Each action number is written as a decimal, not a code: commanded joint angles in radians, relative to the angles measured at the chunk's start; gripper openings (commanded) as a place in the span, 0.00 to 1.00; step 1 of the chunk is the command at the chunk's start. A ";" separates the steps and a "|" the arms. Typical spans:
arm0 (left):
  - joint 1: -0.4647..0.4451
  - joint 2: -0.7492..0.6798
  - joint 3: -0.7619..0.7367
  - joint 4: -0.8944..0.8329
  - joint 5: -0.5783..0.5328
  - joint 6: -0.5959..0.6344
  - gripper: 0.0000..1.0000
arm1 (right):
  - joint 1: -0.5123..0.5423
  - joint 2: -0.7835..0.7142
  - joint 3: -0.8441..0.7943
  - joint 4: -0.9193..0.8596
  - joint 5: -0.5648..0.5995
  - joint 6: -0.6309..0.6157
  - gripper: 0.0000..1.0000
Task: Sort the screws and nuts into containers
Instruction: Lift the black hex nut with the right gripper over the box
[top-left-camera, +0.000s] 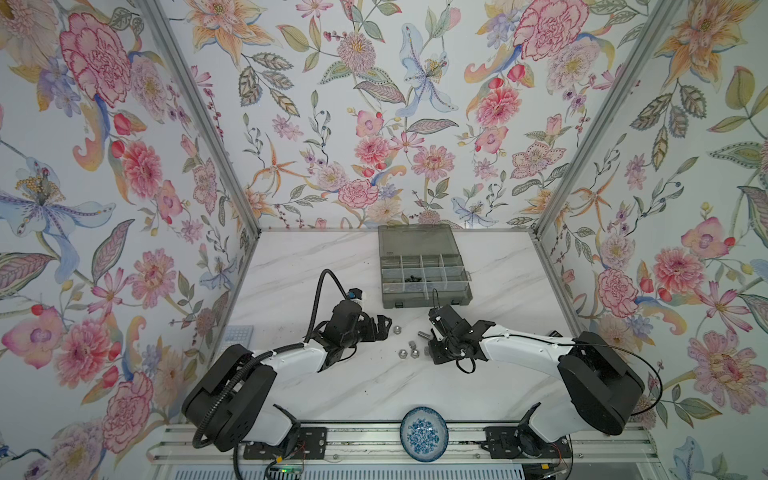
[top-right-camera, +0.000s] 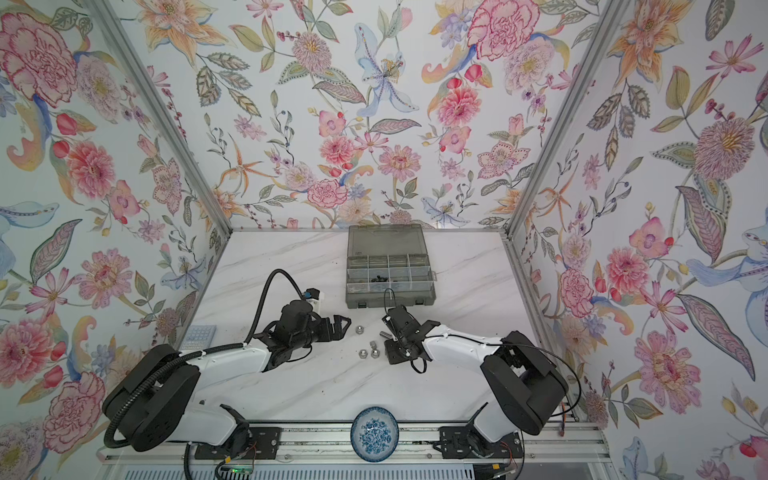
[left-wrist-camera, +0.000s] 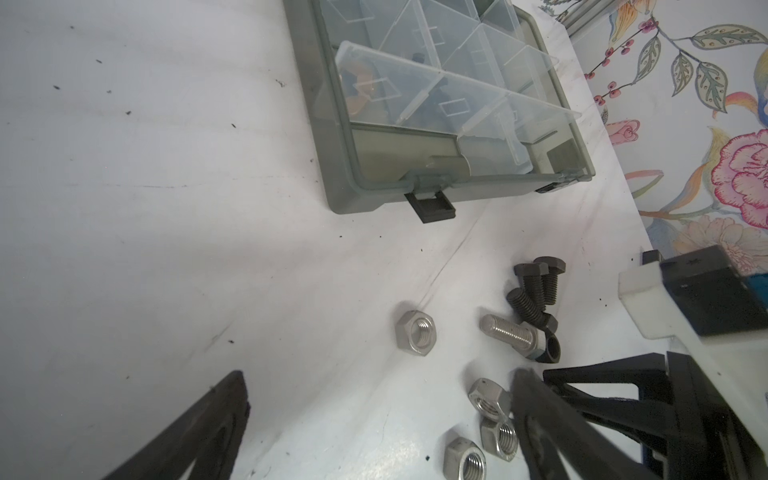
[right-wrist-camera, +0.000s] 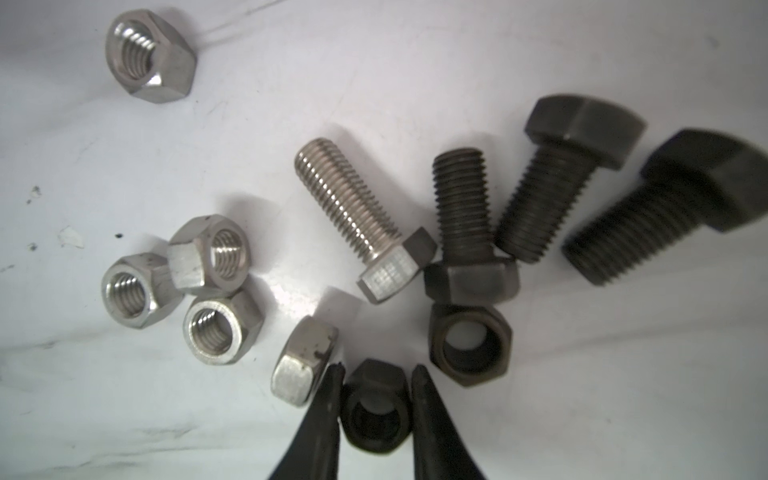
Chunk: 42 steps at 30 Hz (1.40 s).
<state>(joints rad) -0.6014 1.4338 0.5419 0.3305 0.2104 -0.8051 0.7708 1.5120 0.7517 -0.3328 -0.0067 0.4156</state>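
While its two black fingers (right-wrist-camera: 328, 415) press on opposite sides of a small black hex nut (right-wrist-camera: 376, 411) lying on the white marbled table (right-wrist-camera: 582, 395), the right pincer (right-wrist-camera: 378, 368) is closed on that nut, pointing down into the loose hardware. Just beside one finger a silver hex nut (right-wrist-camera: 303, 359) stands on edge; just past the other, a second black hex nut (right-wrist-camera: 469, 347) lies flat. Farther out lie a silver hex-head screw (right-wrist-camera: 353, 208) and three black hex-head screws (right-wrist-camera: 552, 183), the silver head touching the head of the nearest black one. To the side, three silver nuts (right-wrist-camera: 216, 266) huddle touching each other, and a lone silver nut (right-wrist-camera: 149, 56) sits well apart. The left pincer (top-left-camera: 384, 326) stands wide open over the table, just beside that lone nut, gripping nothing. Beyond the pile, nearer the back wall, the grey translucent plastic organiser box (top-left-camera: 424, 301) has its lid (top-left-camera: 415, 241) open, and a few small black pieces (top-left-camera: 412, 277) lie in one middle compartment. A round blue-and-white patterned dish (top-left-camera: 424, 434) rests at the near edge, between the arm bases.
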 joint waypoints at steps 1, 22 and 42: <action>-0.001 -0.003 -0.012 0.012 0.015 -0.012 0.99 | -0.012 -0.059 0.017 -0.041 -0.032 -0.031 0.16; -0.003 -0.048 -0.017 0.003 0.005 -0.021 0.99 | -0.355 0.078 0.447 -0.064 -0.094 -0.255 0.14; -0.003 -0.064 -0.045 0.010 -0.008 -0.022 1.00 | -0.406 0.536 0.886 -0.098 -0.086 -0.261 0.15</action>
<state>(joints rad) -0.6018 1.3853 0.5137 0.3359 0.2058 -0.8207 0.3702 2.0136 1.5826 -0.4015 -0.0971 0.1497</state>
